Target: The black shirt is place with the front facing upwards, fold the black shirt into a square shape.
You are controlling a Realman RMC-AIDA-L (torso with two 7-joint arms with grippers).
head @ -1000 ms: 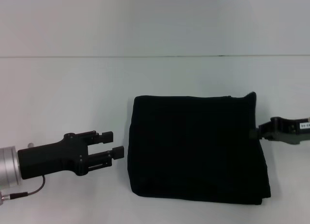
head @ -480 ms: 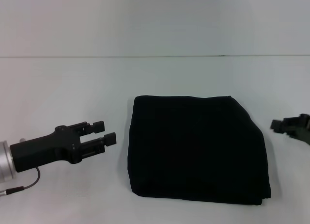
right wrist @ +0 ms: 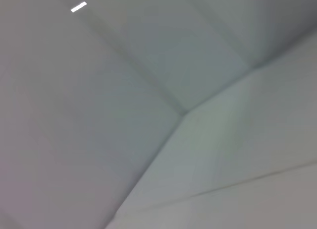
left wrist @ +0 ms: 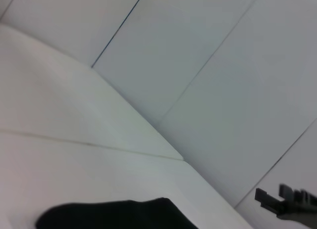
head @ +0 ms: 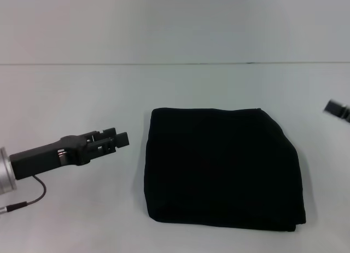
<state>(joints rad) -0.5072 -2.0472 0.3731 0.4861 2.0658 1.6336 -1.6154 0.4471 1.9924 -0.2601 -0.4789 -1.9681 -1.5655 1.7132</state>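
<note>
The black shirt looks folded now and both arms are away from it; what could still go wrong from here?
1. The black shirt is not an exact square: its right edge slants and its near right corner pokes out, so the fold may be judged untidy or may loosen.
2. The left gripper hangs just beside the shirt's left edge without touching it; a sideways swing might drag that edge.
3. The right gripper is almost out of the head view, so its path is hard to check.

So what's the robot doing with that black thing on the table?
It has been folding a plain black cloth shirt, which now lies on the white table as a neat, roughly square bundle. Neither gripper touches it. The left gripper hangs beside the shirt's left edge, apart from it, and the right gripper is nearly out of the head view.
</note>
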